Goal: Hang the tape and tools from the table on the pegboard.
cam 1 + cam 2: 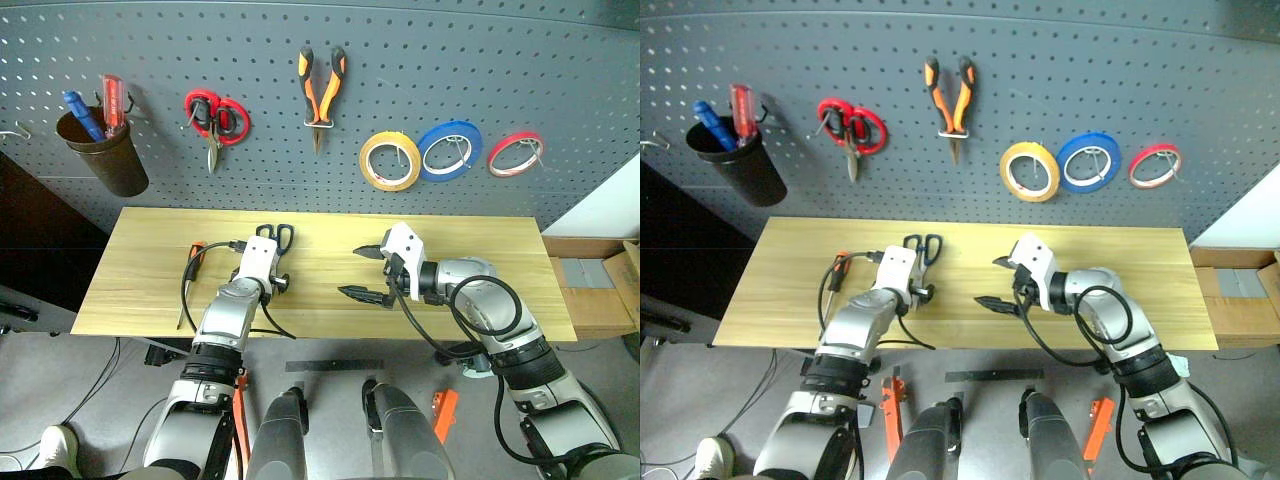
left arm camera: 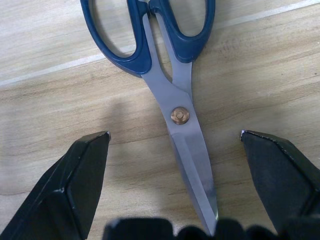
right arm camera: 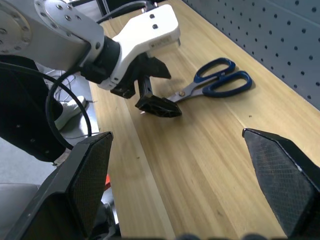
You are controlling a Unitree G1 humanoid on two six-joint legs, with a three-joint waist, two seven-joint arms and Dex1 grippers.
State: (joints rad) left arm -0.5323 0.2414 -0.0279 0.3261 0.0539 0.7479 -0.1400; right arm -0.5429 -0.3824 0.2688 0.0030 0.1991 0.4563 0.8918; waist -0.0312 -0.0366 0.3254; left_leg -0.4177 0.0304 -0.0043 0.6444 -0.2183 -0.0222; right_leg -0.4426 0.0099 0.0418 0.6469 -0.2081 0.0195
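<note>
— Where are the scissors with the dark blue handles [image 2: 150,35]?

— Flat on my long light wooden plank table [image 1: 150,300], toward the pegboard side, handles pointing at the board. My left gripper [image 2: 175,145] sits just over the blades, its two black fingers spread wide with a blade tip between them, clamped on nothing.

— And your other one?

— My right gripper [image 1: 362,273] hangs over the middle of the table, well apart from the scissors, fingers also wide apart and empty.

— The rest?

— The orange-handled screwdriver [image 1: 190,275] lies near the table's left end, partly behind my left arm. On the large dark grey perforated pegboard [image 1: 560,80] hang the small orange-and-black-handled pliers [image 1: 321,85] and the yellow ring of tape [image 1: 390,161], beside a blue tape roll [image 1: 450,150] and a thin red tape roll [image 1: 516,154]. Red-handled scissors [image 1: 216,120] hang further left.
</note>
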